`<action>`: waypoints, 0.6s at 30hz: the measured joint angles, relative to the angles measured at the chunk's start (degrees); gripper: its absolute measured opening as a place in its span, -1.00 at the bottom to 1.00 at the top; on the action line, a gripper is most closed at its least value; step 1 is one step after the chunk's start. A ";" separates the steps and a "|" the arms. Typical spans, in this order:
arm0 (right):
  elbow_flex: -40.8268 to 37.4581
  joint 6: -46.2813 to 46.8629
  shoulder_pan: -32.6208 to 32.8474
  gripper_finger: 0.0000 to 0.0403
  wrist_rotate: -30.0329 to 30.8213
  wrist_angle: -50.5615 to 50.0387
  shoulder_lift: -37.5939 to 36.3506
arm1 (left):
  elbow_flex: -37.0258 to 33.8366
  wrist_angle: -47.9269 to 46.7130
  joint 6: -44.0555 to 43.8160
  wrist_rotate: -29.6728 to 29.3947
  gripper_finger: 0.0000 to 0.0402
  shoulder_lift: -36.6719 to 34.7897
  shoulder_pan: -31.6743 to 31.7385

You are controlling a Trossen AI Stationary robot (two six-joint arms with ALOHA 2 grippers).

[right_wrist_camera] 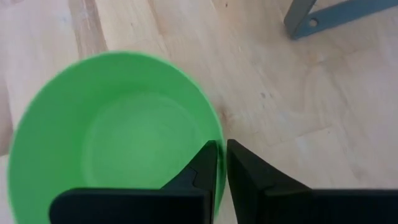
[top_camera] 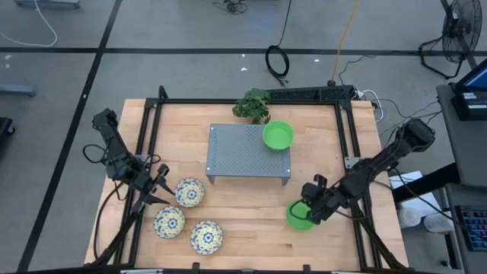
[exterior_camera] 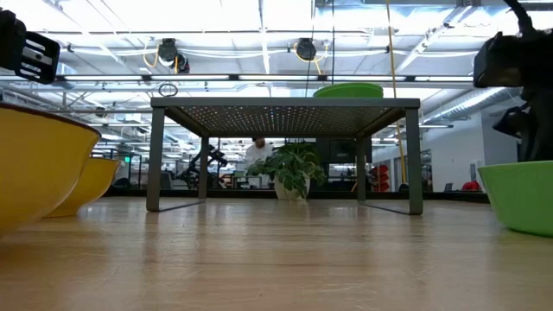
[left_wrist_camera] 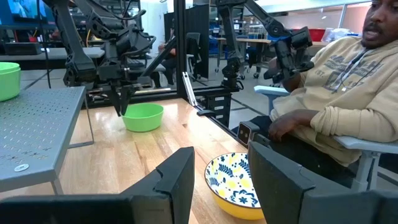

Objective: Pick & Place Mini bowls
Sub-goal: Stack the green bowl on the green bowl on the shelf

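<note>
Two green mini bowls show. One (top_camera: 278, 135) stands on the grey perforated stand (top_camera: 236, 156). The other (top_camera: 299, 216) is on the table at the near right, under my right gripper (top_camera: 310, 204), which is shut on its rim. Three floral mini bowls (top_camera: 189, 192), (top_camera: 169, 221), (top_camera: 206, 237) rest on the table at the near left. My left gripper (top_camera: 156, 186) is open and empty just left of the farthest floral bowl; the nearest one shows beyond its fingers in the left wrist view (left_wrist_camera: 233, 183). My right gripper pinches the green bowl's rim (right_wrist_camera: 214, 134) between its two fingers, one finger (right_wrist_camera: 202, 171) inside the bowl and one (right_wrist_camera: 249, 177) outside. The fingers slant down from above, on the side toward the table's far edge. The bowl sits upright, and in the left wrist view (left_wrist_camera: 143, 117) its base looks to be on the table.
A small potted plant (top_camera: 253, 105) stands behind the stand at the far edge. Black frame rails (top_camera: 148, 129) run along the table's left and right sides. A seated person (left_wrist_camera: 336, 106) is beyond the table. Bare wood lies between the floral bowls and the right gripper.
</note>
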 joint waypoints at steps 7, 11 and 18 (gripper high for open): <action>0.00 0.00 0.00 -0.89 -1.15 0.17 2.88 | 0.00 0.03 0.00 -0.02 -0.24 0.01 0.02; 0.00 0.00 -0.02 -0.89 -1.13 0.17 2.78 | 0.00 0.03 0.00 -0.02 -0.24 0.00 0.02; 0.00 0.00 -0.04 -0.89 -1.13 0.17 2.78 | 0.00 0.04 0.00 -0.02 -0.24 -0.01 0.00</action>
